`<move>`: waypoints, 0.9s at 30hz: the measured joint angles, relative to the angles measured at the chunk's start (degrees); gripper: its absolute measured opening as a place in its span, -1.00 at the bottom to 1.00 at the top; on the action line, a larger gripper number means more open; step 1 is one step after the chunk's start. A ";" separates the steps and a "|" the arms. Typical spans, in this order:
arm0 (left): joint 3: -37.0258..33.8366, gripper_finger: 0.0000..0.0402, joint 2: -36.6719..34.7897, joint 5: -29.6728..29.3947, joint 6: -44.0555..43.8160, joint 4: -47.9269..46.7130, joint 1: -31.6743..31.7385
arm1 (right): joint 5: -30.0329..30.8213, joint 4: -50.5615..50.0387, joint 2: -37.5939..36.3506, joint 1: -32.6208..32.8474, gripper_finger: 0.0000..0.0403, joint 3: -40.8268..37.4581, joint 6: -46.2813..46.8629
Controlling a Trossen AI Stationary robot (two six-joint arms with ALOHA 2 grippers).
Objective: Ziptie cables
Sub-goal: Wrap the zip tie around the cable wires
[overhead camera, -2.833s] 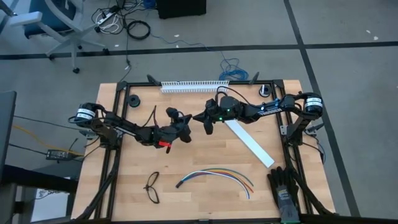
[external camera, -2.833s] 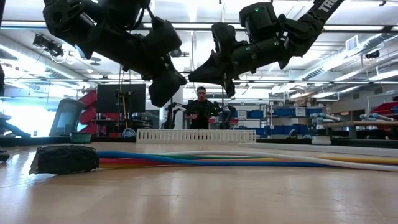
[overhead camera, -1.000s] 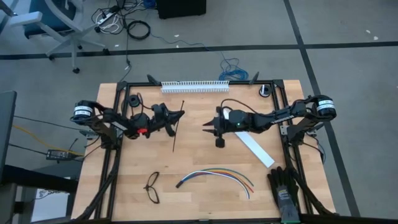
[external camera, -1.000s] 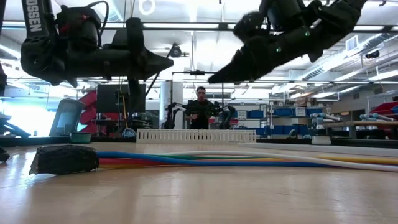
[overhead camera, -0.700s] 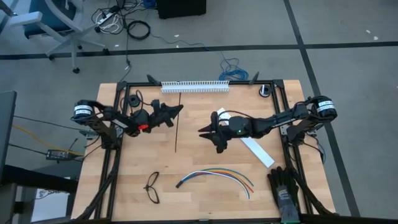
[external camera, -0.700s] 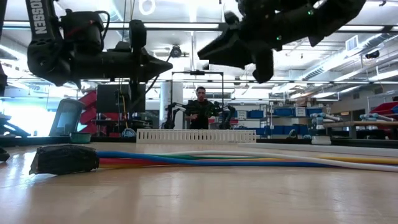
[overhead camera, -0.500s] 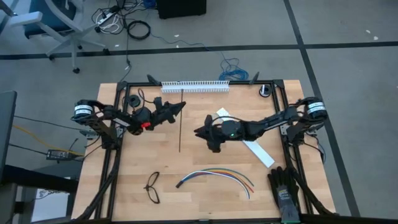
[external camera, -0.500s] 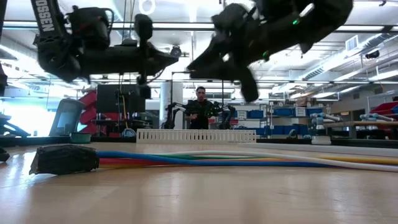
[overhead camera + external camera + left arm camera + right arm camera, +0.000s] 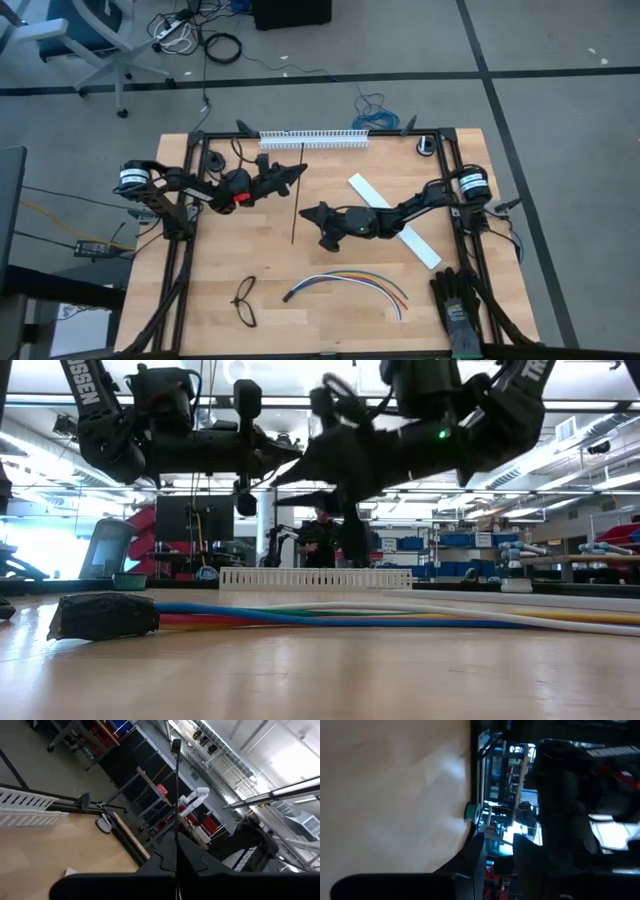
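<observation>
Currently I see the left gripper [image 9: 297, 172] pinching the ziptie [image 9: 297, 195] at mid-table; the right gripper [image 9: 308, 214], fingers slightly parted, sits just right of the strip's near end.

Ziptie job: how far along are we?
Done: the left end effector is shut on the ziptie, lifted off the table. In hand: the right end effector is near its lower part. Left: the cables lie unbundled, untouched.
</observation>
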 joint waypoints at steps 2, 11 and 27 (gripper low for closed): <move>0.00 -1.00 0.04 0.00 -0.12 -0.28 -0.07 | 2.17 1.27 1.63 0.32 -0.58 0.89 -2.88; -0.02 -1.00 0.17 -0.02 -0.20 -1.58 -0.07 | 5.08 5.25 3.72 1.16 -0.59 3.09 -5.68; -0.12 -1.00 0.17 -0.05 0.23 -1.70 -0.07 | 11.42 6.04 3.72 1.98 -0.62 3.09 -2.94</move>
